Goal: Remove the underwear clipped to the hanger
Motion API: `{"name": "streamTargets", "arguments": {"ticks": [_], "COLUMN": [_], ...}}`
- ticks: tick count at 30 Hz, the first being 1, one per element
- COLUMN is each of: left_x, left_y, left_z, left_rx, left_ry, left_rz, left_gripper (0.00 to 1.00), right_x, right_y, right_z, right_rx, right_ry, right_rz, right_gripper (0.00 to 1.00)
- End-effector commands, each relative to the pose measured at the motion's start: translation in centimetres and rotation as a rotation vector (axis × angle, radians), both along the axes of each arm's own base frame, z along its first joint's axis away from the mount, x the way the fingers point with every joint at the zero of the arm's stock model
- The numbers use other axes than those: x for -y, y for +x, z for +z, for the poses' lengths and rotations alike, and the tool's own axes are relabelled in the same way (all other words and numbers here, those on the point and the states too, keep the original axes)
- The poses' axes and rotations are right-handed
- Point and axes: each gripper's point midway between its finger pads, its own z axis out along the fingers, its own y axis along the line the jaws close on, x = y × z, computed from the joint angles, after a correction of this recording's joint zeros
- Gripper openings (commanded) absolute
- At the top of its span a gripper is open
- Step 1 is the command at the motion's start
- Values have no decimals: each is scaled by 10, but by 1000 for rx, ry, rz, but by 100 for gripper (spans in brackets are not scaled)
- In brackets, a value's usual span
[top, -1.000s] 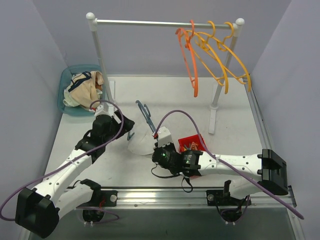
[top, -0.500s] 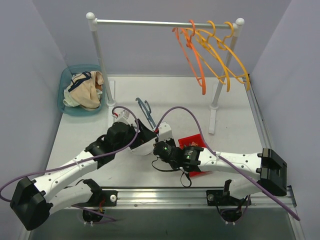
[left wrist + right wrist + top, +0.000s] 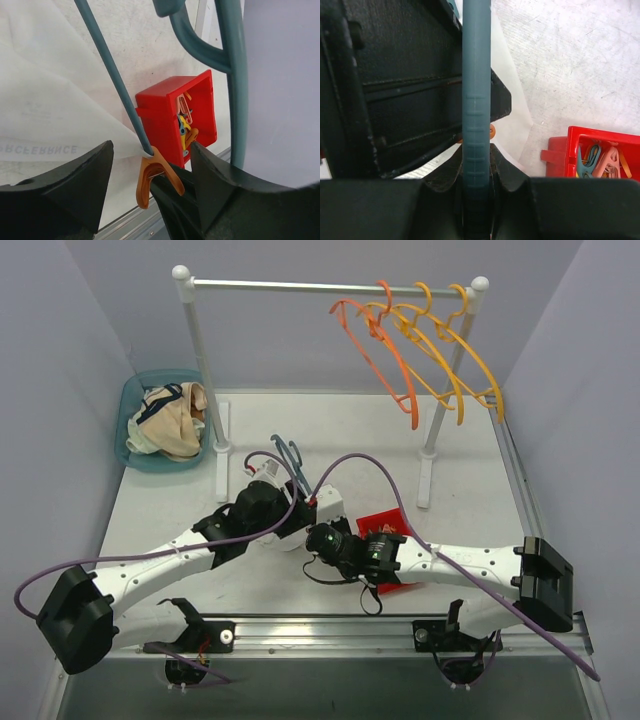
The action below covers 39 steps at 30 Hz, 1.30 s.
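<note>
The left pincer stands open, its two dark fingers spread either side of an orange clip and gripping nothing. That clip bites onto the thin lower bar of a teal hanger, pinning the edge of the white underwear to it. The fabric spreads away from the clip as a thin, faintly see-through sheet, lying slack on the pale surface.

The right pincer is closed firmly on the hanger's bar, holding it steady, with the left arm's dark fingers close beside it.

Just beyond the clip sits a small red box with loose coloured clips inside. At the far left, a teal basket holds the cream underwear with dark trim, well apart from both arms.

Handling, as a judgement: the white brief looks very light, soft and limp, so it will fold and drag rather than keep any shape, and it will not break. Tugging the cloth alone would likely stretch it against the clip. The better hold is the clip's flared orange tail — squeeze there to release the bite, then take the fabric near its freed edge while the hanger is held rigid.
</note>
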Motion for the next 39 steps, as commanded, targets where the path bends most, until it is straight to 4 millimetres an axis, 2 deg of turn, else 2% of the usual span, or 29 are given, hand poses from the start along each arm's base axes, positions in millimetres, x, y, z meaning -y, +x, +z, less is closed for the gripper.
{"name": "streamTargets", "arguments": {"ticks": [1,3,4,5,10,14,19,20,24,27,28,30,31,32,35,39], "left_x": [24,23,23,22,21,20,5,1,-22,-31,-32,-31,-29,-27,-21,-18], "left_y": [0,-3,-4,-5,-7,-8,-5,-2,7,10,10,9,9,8,7,7], "left_z": [38,34,35,36,37,35,33,40,48,58,59,59,59,60,59,60], "left_rx": [63,55,53,53,50,48,61,83,117,145,149,152,154,156,154,154], "left_ry": [-107,-106,-112,-118,-126,-111,-37,-35,8,14,12,6,-3,-13,-29,-41], "left_rz": [-43,-43,-42,-40,-38,-44,-10,8,66,79,80,71,63,52,29,20], "left_gripper": [67,61,54,51,39,18,10,8,4,4,17,32,45,51,62,67], "right_x": [-3,0,1,3,7,6,8,10,12,12,11,10,9,8,5,6], "right_y": [10,13,14,15,18,19,18,18,17,16,15,15,15,15,16,16], "right_z": [13,15,15,16,18,18,17,16,13,12,13,14,14,15,18,20], "right_rx": [54,67,72,81,97,95,92,90,84,75,73,71,71,71,72,78], "right_ry": [20,18,14,11,9,11,9,6,1,4,8,12,14,16,27,30], "right_rz": [-53,-71,-76,-87,-113,-113,-112,-112,-109,-103,-100,-94,-92,-88,-84,-83], "right_gripper": [0,0,0,0,0,0,0,0,0,0,0,0,0,0,0,0]}}
